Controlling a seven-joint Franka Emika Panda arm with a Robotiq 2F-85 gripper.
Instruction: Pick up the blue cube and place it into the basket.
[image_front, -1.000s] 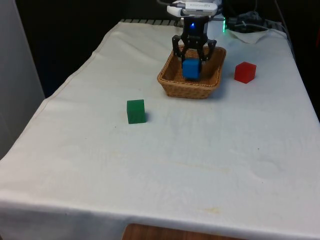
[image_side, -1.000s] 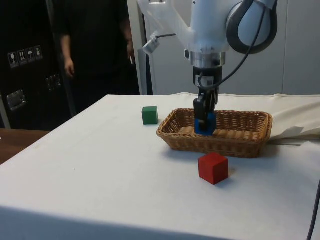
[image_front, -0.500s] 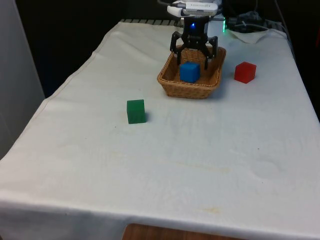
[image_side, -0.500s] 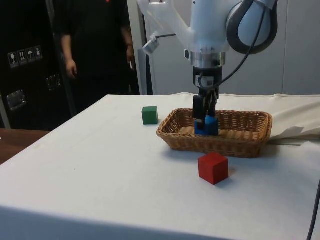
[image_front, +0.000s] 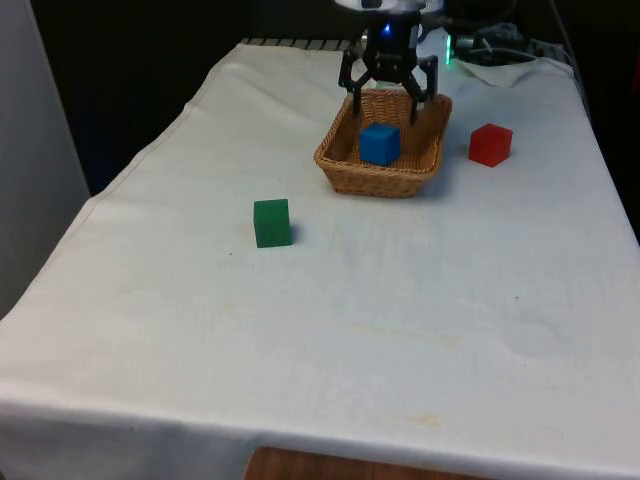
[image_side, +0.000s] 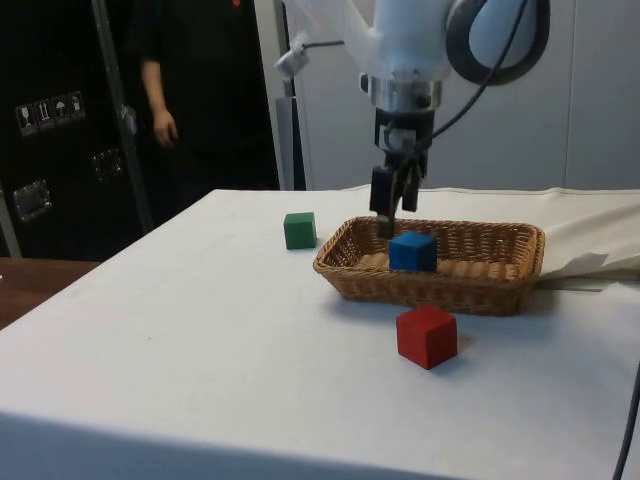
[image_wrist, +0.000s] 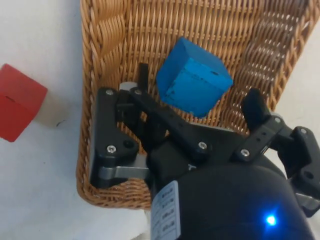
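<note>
Wrist view, blue cube (image_wrist: 195, 77) resting in basket (image_wrist: 105, 45), fingers (image_wrist: 142, 75) spread apart above it, clear of it

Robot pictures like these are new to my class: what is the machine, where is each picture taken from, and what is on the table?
The machine is a white robot arm ending in a black two-finger gripper. One picture looks across the table, one from its side, one from a camera on the wrist. On the white cloth stand a wicker basket, a green cube and a red cube. The blue cube lies inside the basket. The gripper hangs open above it and holds nothing. In the side view a person stands behind the table.
</note>
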